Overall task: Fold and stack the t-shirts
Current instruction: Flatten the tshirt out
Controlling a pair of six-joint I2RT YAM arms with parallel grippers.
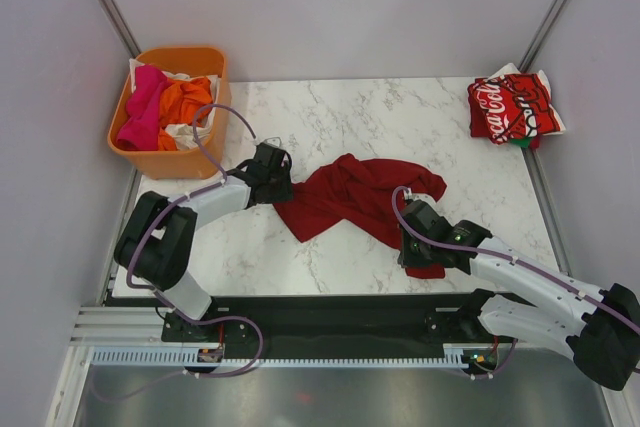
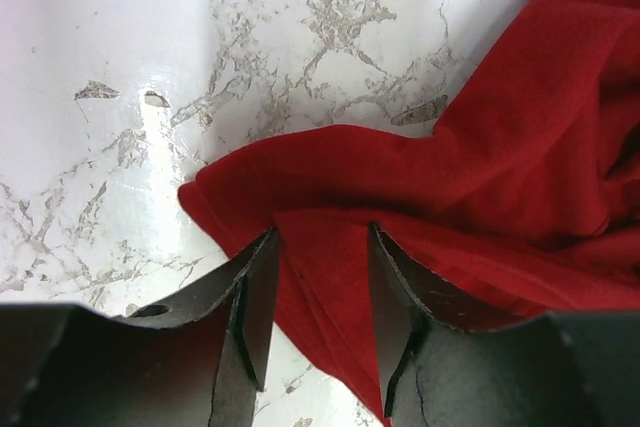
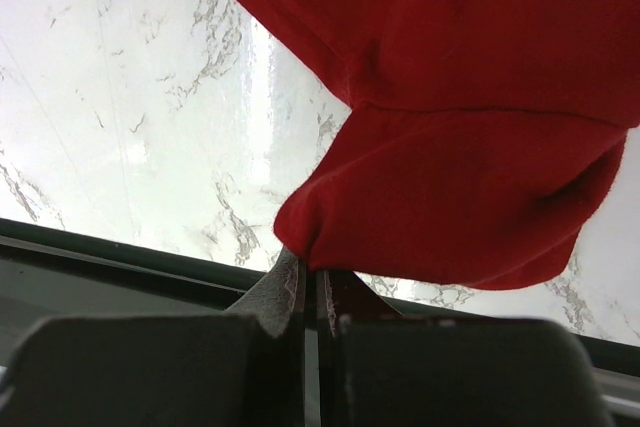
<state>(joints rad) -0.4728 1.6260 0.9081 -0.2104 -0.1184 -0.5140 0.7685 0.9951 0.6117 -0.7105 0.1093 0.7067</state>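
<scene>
Crumpled dark-red t-shirt (image 1: 350,192), plain (deep folds) — spread unevenly

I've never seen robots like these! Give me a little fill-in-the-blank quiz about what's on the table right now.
The right gripper is ____ on the dark-red t-shirt.
The left gripper has its jaws ____ astride that shirt's edge.
The Coca-Cola t-shirt lies folded at the far ____ corner of the table.
The orange tub stands at the far ____ corner.
Missing words: shut; open; right; left.
</scene>
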